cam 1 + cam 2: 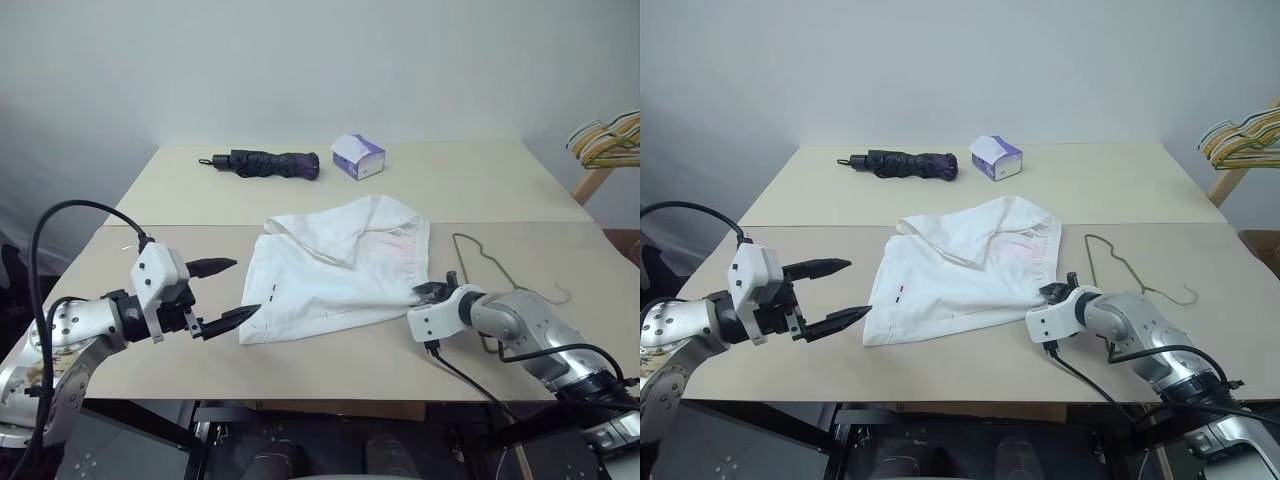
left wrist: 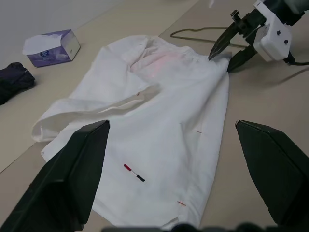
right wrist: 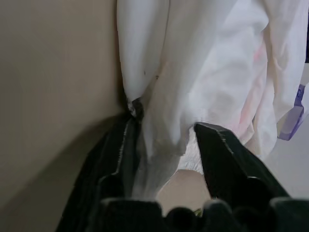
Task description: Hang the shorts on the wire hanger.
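While the shorts (image 1: 335,270) lie flat mid-table, long axis running from the near-left hem to the waistband at far right, the right gripper (image 2: 231,52) has its fingers narrowed around the cloth's right edge. The left gripper (image 1: 228,292) hovers wide apart, empty. The wire hanger (image 1: 490,268) lies just right, hook pointing right.

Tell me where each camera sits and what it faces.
Head eyes: look down over the table; both arms show.
Left wrist: faces the shorts between its own spread fingers; right gripper beyond.
Right wrist: faces the shorts' edge, cloth between its fingers.
Shared: all show the shorts.
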Controlling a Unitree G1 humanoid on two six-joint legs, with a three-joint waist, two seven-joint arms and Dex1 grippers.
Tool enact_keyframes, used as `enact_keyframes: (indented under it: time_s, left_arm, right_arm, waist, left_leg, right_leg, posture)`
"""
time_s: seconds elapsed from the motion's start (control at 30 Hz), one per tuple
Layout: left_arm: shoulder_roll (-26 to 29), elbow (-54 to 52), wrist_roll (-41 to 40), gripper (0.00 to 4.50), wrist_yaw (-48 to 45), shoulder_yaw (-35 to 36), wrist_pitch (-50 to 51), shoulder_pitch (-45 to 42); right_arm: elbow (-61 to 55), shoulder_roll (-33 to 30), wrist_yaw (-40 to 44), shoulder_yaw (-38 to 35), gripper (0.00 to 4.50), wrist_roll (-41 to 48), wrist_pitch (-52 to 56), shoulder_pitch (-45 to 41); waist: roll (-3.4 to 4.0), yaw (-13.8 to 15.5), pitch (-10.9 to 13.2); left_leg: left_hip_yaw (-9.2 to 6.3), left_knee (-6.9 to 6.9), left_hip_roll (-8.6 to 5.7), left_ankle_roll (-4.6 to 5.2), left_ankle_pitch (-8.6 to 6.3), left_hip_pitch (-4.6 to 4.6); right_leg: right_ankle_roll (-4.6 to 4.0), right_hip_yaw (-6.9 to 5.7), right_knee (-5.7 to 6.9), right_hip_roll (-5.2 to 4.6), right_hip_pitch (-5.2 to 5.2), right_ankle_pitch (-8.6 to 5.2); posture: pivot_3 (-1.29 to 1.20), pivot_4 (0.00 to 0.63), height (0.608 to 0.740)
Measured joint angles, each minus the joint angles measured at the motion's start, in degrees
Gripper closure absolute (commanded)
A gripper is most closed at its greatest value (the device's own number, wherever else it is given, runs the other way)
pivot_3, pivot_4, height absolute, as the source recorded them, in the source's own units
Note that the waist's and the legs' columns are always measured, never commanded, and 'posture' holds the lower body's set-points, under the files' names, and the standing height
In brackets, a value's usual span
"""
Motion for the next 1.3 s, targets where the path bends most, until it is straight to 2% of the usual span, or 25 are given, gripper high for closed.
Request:
enact_keyframes:
  time_s: [0.1,0.13,0.27,0.6,0.77,1.0,1.1,1.3]
  left_arm:
    - [0.0,0.0,0.1,0.00,-0.1,-0.4,0.0,-0.2]
    - [0.0,0.0,0.1,0.00,-0.2,-0.6,-0.1,-0.3]
    - [0.3,0.6,5.0,0.00,-1.3,-4.4,-3.8,-0.7]
    - [6.7,12.7,28.1,0.00,-6.2,-16.9,-25.5,-1.1]
    - [6.8,22.6,38.5,0.00,-6.0,-23.8,-33.4,-7.0]
    - [2.6,31.2,44.7,0.00,-5.9,-28.9,-37.7,-15.7]
    - [-0.2,34.9,47.5,0.62,-4.9,-31.0,-37.9,-19.1]
    - [-3.4,42.3,53.1,2.50,-1.8,-34.7,-39.1,-24.6]
  right_arm:
    - [0.7,0.5,-0.4,0.3,4.29,-1.1,0.2,0.0]
    - [0.8,0.8,-0.4,0.3,4.48,-1.1,0.2,-0.1]
    - [0.4,1.3,0.6,0.3,4.48,-0.6,0.8,-0.1]
    - [-6.2,3.4,4.3,-1.1,4.48,4.6,4.4,0.9]
    - [-6.6,3.4,4.8,-1.1,4.48,5.1,4.8,0.8]
    - [-7.1,3.7,5.2,-1.1,4.48,5.5,5.0,-0.1]
    - [-7.2,3.6,5.3,-1.1,4.50,5.5,5.0,-0.3]
    - [-7.8,3.6,5.5,-1.1,4.50,5.6,5.0,-0.3]
  waist:
    - [0.01,-0.1,0.0]
    - [0.01,-0.1,0.0]
    - [0.01,-0.2,0.0]
    - [0.02,-1.5,0.0]
    - [0.02,-1.5,0.0]
    - [0.28,-1.7,-0.2]
    - [0.58,-1.3,-0.5]
    - [0.89,-1.5,-1.1]
  left_leg:
    - [0.00,0.00,0.00,0.00,0.00,0.00]
    - [0.00,0.00,0.00,0.00,0.00,0.00]
    - [0.00,-0.01,0.00,0.00,0.00,0.01]
    - [-0.02,-0.06,0.00,0.00,0.00,-0.01]
    - [-0.08,-0.06,-0.04,0.00,0.00,-0.05]
    - [-0.15,-0.06,-0.07,0.02,0.01,0.24]
    - [-0.18,-0.10,-0.11,0.01,0.00,0.51]
    - [-0.21,-0.13,-0.11,0.02,0.01,0.55]
  right_leg:
    - [0.00,0.00,0.01,0.00,0.00,0.00]
    - [0.00,0.00,0.01,0.00,0.00,-0.01]
    - [0.00,0.00,0.00,0.00,0.01,0.00]
    - [-0.02,-0.02,0.01,0.00,-0.03,-0.04]
    - [0.00,-0.06,0.02,0.00,-0.09,-0.04]
    - [0.32,-0.09,0.02,-0.02,0.29,-0.20]
    - [0.64,-0.11,-0.01,-0.07,0.62,-0.39]
    - [0.72,-0.11,0.00,-0.08,0.62,-0.44]
  posture:
    - [-0.18,0.000,0.740]
    - [-0.18,0.000,0.740]
    - [-0.20,0.000,0.740]
    - [-0.21,0.000,0.740]
    - [-0.20,0.000,0.740]
    - [-0.21,0.000,0.740]
    - [-0.21,0.000,0.740]
    - [-0.22,0.000,0.740]
